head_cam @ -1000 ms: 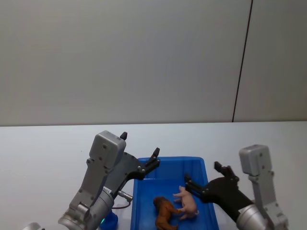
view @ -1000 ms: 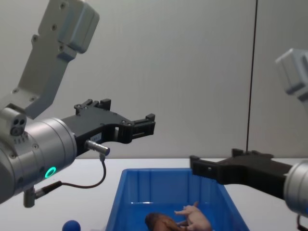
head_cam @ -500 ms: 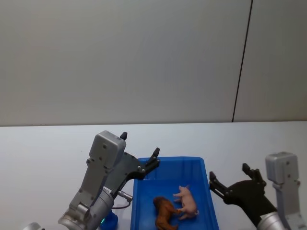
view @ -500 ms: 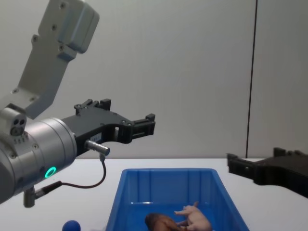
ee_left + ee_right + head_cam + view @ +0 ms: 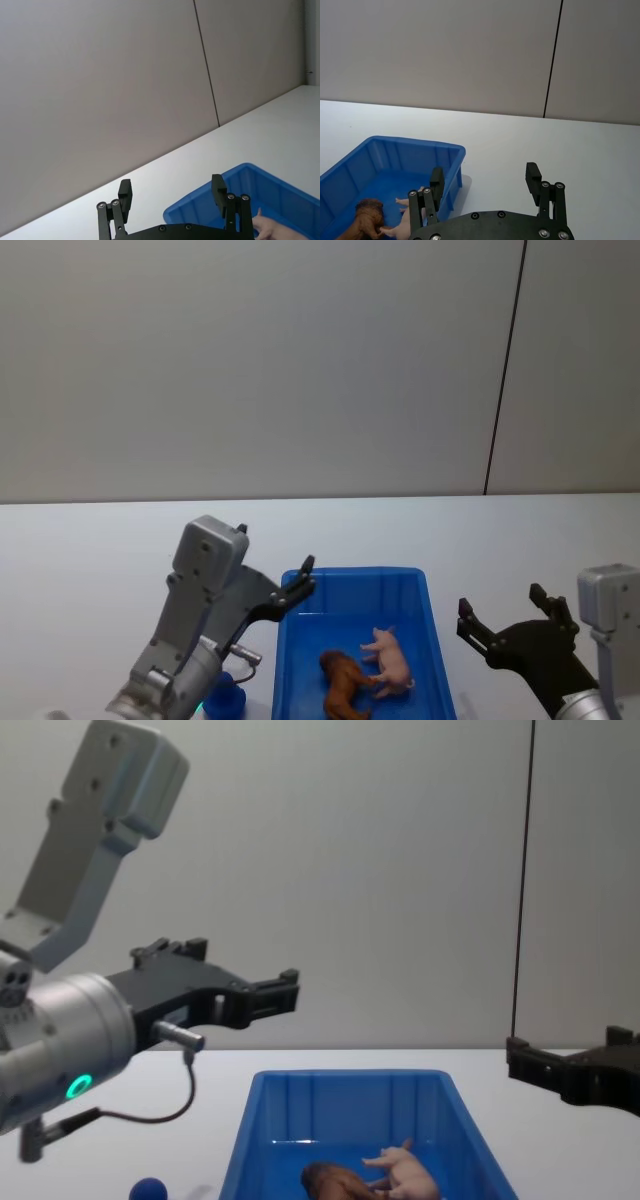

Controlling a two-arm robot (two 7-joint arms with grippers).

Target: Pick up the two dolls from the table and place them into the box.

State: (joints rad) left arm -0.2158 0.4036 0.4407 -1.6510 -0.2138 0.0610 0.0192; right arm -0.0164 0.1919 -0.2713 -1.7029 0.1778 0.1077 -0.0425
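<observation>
Already in the box (image 5: 350, 592): pink doll (image 5: 388, 660) and brown doll (image 5: 342, 687)
Both lying on its floor in the near half, pink doll toward the right wall, brown doll just left of it, legs touching; box resting on the white tabletop (image 5: 90, 540). Left gripper (image 5: 300, 578) held in the air by the box's far left corner, fingers spread wide and gripping nothing. Right gripper (image 5: 500, 605) off to the right of the box, clear of its rim, over bare tabletop, fingers likewise apart and empty. Small blue ball (image 5: 148, 1188) on the tabletop just left of the box
</observation>
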